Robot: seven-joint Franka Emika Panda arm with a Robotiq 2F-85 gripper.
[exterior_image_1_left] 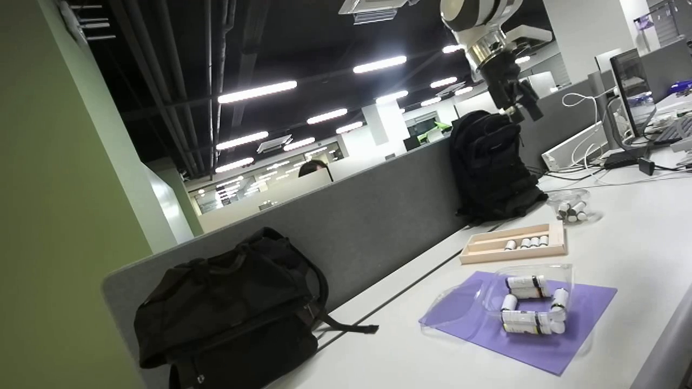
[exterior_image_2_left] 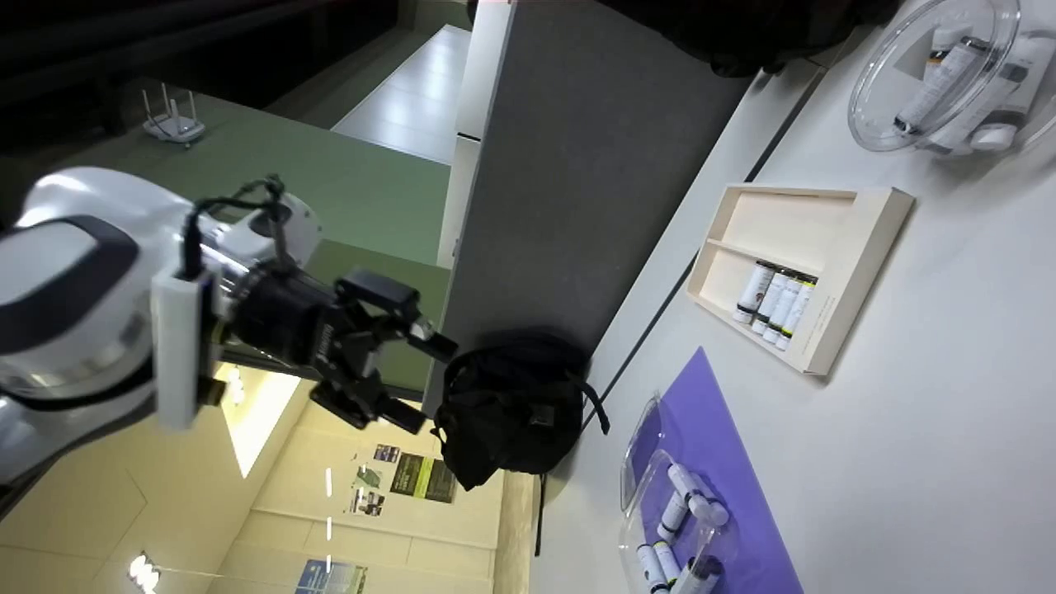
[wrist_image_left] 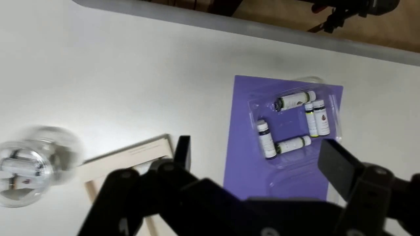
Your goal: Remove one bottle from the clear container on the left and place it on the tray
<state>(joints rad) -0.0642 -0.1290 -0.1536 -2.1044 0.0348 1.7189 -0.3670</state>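
Strip lights (exterior_image_1_left: pixel 258 92) glare white against a dark ceiling (exterior_image_1_left: pixel 308 40).

The white robot arm with dark grey panels (exterior_image_2_left: pixel 91 346) is raised above the white, grey-edged bench (wrist_image_left: pixel 147 65). Below the shiny metal wrist collar (exterior_image_1_left: pixel 487 47), the black, angular two-finger gripper (exterior_image_2_left: pixel 427 384) points down toward the bench. Its dark fingers (wrist_image_left: pixel 339 164) stand wide apart, at the side of the wrist view opposite the bench's grey edge.

The tan wooden tray (exterior_image_2_left: pixel 796 219) and clear containers (exterior_image_2_left: pixel 887 91) hold bottles (wrist_image_left: pixel 267 144).
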